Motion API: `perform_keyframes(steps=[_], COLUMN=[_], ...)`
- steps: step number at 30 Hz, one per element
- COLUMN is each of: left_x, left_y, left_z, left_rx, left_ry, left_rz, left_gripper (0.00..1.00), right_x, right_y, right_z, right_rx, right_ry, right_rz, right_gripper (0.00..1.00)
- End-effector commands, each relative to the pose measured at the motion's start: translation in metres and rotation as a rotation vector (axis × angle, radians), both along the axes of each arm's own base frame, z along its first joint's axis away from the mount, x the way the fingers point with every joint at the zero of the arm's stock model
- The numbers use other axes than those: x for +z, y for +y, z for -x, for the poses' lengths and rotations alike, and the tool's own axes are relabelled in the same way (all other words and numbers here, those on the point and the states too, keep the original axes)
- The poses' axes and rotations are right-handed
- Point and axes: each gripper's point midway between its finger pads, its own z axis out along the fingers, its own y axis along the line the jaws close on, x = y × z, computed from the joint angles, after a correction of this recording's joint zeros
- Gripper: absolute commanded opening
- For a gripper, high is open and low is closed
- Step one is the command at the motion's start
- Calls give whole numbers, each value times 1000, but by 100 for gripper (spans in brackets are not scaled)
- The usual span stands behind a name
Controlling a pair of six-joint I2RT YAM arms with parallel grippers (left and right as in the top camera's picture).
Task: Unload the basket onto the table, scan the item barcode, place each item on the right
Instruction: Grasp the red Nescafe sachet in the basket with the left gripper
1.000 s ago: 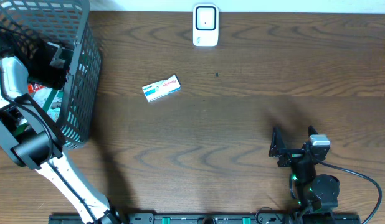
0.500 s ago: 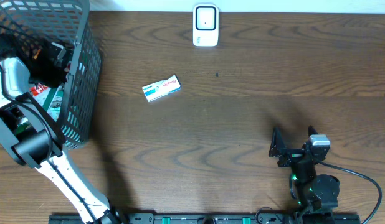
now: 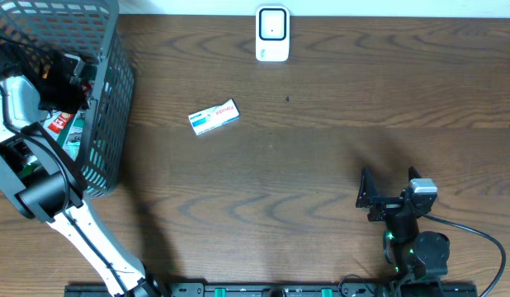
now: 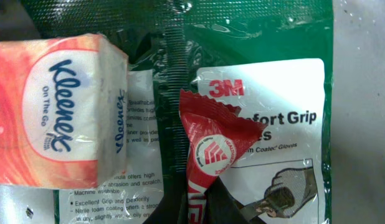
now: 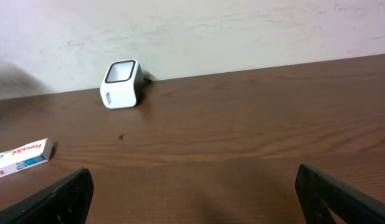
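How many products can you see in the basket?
3: Kleenex pack at left, green 3M glove packet beneath, red wrapper over its middle. Others may be hidden.

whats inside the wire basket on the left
In the basket: a Kleenex tissue pack, a red packet pinched by the left hand, and under both a green 3M glove package. Anything beneath that package is covered.

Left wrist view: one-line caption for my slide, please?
Left gripper shut on a red packet, over a Kleenex pack and a green 3M glove bag.
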Motion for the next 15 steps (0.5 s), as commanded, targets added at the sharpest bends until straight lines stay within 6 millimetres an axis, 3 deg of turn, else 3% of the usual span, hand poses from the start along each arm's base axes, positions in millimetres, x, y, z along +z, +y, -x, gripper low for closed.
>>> perform_keyframes(steps=[1,6,10,15], left_x=[2,54,117,180], left_y=[8,12,15,10], left_z=[0,-4,-1,9], left_rx=[107,157,195,261], left_ry=[14,-67,-167,-266], left_rz=[9,-23,-72,-86], left_gripper=[7,7,7,7], right_x=[-1,-1,-1,-1], right_y=[0,0,0,0], right_z=[0,0,0,0], right_rx=[-1,-1,-1,-1], right_ry=[4,5,5,5], right_rz=[-10,-10,-10,-10], right_gripper=[99,99,99,99])
